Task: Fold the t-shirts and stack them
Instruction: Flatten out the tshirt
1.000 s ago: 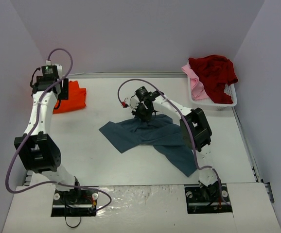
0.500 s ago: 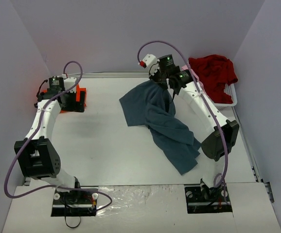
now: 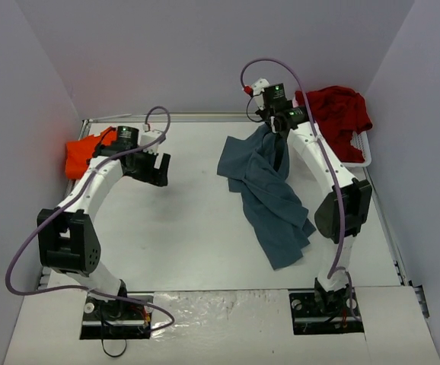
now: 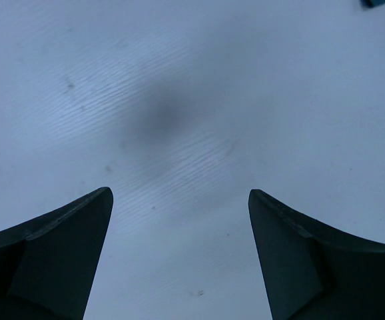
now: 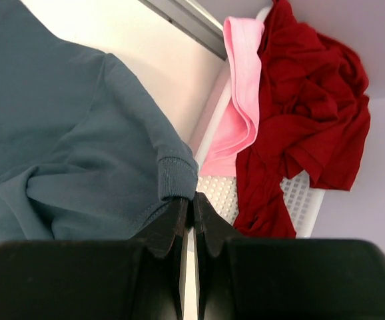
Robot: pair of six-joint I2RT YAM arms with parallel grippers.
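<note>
Since a second ago the right gripper (image 5: 192, 200) has hauled the slate blue-grey t-shirt (image 3: 269, 194) up from the middle of the table (image 3: 182, 228) toward its far right corner. The left gripper (image 4: 179, 200) has swung inward off the orange t-shirt (image 3: 83, 152). The right jaws pinch a sleeve hem, and the cloth hangs below them and trails toward the near edge. The left jaws stand apart over bare table. The orange t-shirt lies at the far left corner. The white basket (image 5: 299, 200), far right, holds the dark red t-shirt (image 5: 306, 113) and the pale pink t-shirt (image 5: 242, 100).
</note>
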